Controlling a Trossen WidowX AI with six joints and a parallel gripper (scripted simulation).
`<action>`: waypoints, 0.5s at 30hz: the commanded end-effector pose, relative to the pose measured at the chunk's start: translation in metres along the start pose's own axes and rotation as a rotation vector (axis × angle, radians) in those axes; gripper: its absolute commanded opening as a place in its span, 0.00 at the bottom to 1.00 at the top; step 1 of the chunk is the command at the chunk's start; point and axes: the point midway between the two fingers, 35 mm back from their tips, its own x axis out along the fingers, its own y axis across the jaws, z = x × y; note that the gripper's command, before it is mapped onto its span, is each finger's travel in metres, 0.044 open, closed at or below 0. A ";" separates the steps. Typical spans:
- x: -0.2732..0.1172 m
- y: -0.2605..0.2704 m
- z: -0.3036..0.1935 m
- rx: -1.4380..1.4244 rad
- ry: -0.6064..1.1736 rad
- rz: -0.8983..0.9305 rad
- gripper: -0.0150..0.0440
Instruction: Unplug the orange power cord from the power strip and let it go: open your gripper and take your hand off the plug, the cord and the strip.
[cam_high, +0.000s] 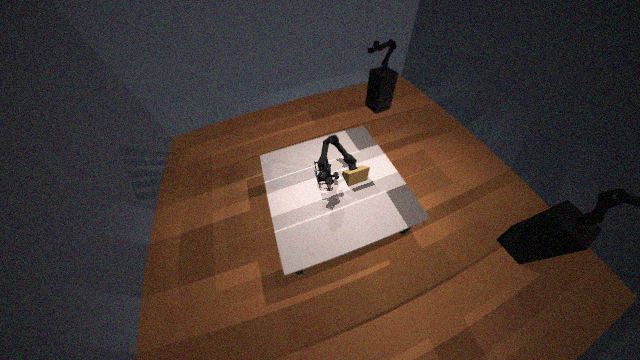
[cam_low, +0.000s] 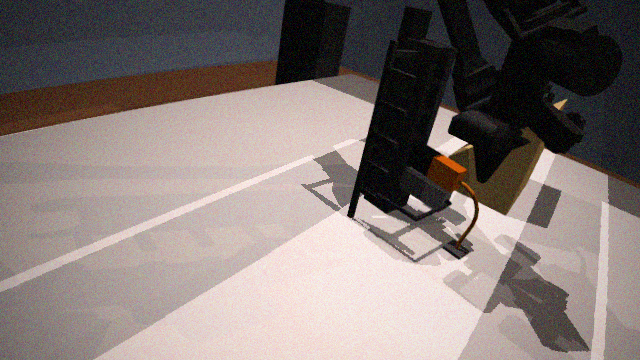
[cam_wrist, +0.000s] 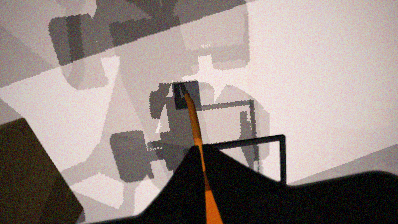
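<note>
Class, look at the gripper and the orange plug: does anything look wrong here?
Yes. The black gripper has its fingers shut just beyond the orange box-shaped plug, not on it. The plug sits against the black upright power strip, apparently not pulled out.

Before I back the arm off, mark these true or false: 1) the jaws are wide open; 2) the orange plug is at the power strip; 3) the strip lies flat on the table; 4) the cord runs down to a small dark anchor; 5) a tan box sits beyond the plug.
1) False. The gripper has its jaws almost fully closed.
2) True. The orange plug sits against the grey socket block on the power strip.
3) False. The strip stands on edge, tilted a little.
4) True. The cord curves down from the plug to the anchor on the table.
5) True. The tan box is behind it in the exterior view.
</note>
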 end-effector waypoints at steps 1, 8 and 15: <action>0.003 -0.001 -0.004 0.010 0.002 0.009 0.39; 0.003 -0.001 -0.004 0.010 0.002 0.009 0.53; -0.002 -0.001 -0.004 0.005 0.004 0.005 0.53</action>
